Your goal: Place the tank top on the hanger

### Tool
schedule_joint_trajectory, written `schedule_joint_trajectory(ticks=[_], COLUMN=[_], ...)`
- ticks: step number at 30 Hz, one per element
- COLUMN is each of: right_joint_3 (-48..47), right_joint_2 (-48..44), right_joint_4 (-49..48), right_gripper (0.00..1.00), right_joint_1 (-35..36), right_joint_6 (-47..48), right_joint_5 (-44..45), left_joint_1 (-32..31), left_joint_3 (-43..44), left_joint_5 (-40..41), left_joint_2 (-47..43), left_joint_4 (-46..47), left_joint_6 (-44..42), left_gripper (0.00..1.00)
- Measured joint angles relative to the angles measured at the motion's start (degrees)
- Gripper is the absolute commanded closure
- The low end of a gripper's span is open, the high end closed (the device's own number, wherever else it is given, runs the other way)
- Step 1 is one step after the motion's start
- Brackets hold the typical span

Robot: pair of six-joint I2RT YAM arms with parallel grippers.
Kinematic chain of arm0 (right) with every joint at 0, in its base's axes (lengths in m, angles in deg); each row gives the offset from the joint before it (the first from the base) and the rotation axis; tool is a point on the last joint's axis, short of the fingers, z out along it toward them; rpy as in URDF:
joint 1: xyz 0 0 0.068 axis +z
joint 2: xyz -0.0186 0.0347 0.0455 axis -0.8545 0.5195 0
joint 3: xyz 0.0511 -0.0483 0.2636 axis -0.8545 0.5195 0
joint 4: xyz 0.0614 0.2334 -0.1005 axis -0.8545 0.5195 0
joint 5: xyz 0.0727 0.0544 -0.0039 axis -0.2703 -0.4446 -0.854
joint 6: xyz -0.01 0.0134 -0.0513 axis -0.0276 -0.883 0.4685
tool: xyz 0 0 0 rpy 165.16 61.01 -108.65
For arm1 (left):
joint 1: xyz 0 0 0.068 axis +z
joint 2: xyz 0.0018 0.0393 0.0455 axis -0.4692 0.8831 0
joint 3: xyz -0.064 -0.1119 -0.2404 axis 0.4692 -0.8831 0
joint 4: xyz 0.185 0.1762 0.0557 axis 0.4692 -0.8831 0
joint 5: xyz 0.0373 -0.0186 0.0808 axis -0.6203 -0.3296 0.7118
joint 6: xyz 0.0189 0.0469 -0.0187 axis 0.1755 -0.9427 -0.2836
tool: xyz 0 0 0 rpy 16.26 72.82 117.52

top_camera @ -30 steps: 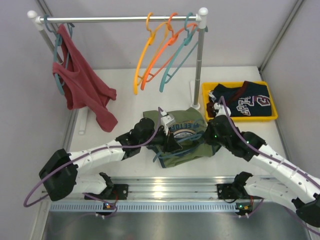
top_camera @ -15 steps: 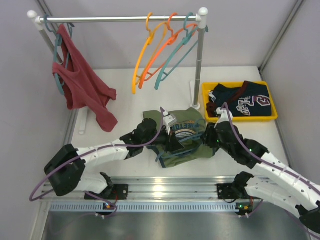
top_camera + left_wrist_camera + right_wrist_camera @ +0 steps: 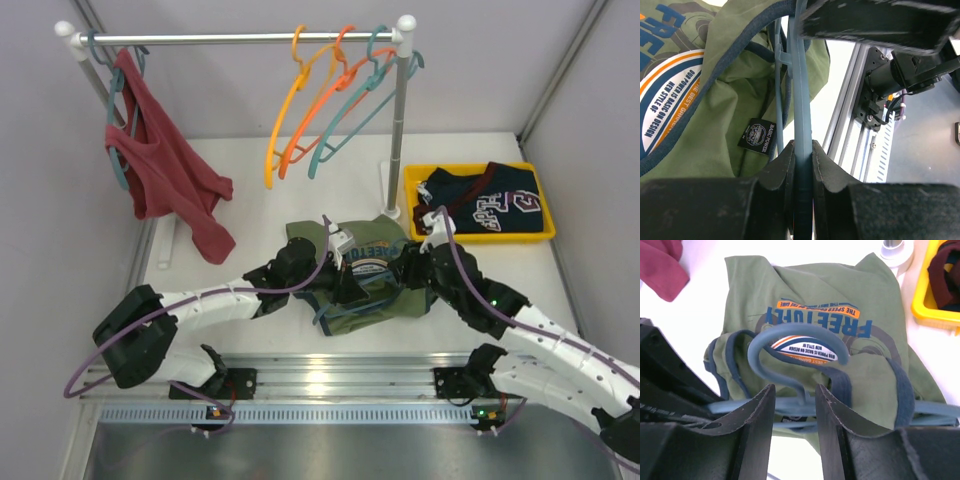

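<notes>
The olive-green tank top (image 3: 365, 262) lies crumpled on the table between my two arms, its round orange-white print (image 3: 807, 347) facing up. The slate blue-grey hanger (image 3: 801, 100) is partly threaded into the top, with its hook (image 3: 790, 331) curving over the print. My left gripper (image 3: 802, 150) is shut on the hanger's bar, at the top's left side (image 3: 345, 285). My right gripper (image 3: 795, 388) hangs open over the top's right side, fingers either side of the hanger's neck and not touching it. In the top view the right gripper (image 3: 405, 265) is at the garment's right side.
A clothes rail (image 3: 240, 38) at the back carries a red tank top (image 3: 165, 165) and yellow (image 3: 280, 120), orange (image 3: 315, 115) and teal (image 3: 350, 125) hangers. Its right post (image 3: 398, 130) stands just behind the top. A yellow tray (image 3: 478, 238) holds a navy garment at the right.
My right gripper has opened and shifted left over the hanger's neck. The left gripper keeps its grip on the hanger and has barely moved.
</notes>
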Motion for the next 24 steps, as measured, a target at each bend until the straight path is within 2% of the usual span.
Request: schedule_joint_trajectory(ticks=[5, 10, 13, 16, 17, 20, 21, 24], right_joint_3=[0.42, 1.20, 1.75, 1.84, 1.88, 2.12, 2.12, 2.12], right_joint_2=[4.46, 5.16, 6.10, 7.39, 7.65, 8.17, 8.31, 8.46], right_joint_4=[-3.28, -5.66, -6.99, -7.02, -6.99, -6.99, -6.99, -7.02], right_gripper=[0.64, 0.69, 0.77, 0.92, 1.00, 1.00, 1.00, 1.00], right_joint_1=[0.15, 1.07, 1.77, 2.43, 2.67, 3.65, 3.98, 4.74], right_joint_6=[1.25, 1.73, 1.99, 2.49, 2.69, 3.08, 3.15, 3.19], right_joint_5=[0.33, 1.46, 2.49, 4.74, 5.31, 7.41, 7.98, 9.81], left_joint_1=[0.00, 0.02, 0.02, 0.22, 0.28, 0.37, 0.35, 0.31], left_joint_3=[0.00, 0.00, 0.00, 0.00, 0.00, 0.04, 0.26, 1.42], left_joint_5=[-0.13, -0.09, -0.02, 0.20, 0.33, 0.63, 0.76, 1.31], left_joint_2=[0.00, 0.00, 0.07, 0.09, 0.09, 0.09, 0.17, 0.50], left_joint_4=[0.00, 0.00, -0.04, -0.28, -0.33, -0.87, -1.51, -3.13], left_joint_6=[0.00, 0.02, 0.20, 0.44, 0.50, 0.68, 0.70, 0.70], left_gripper=[1.00, 1.00, 1.00, 1.00, 1.00, 1.00, 0.98, 0.83])
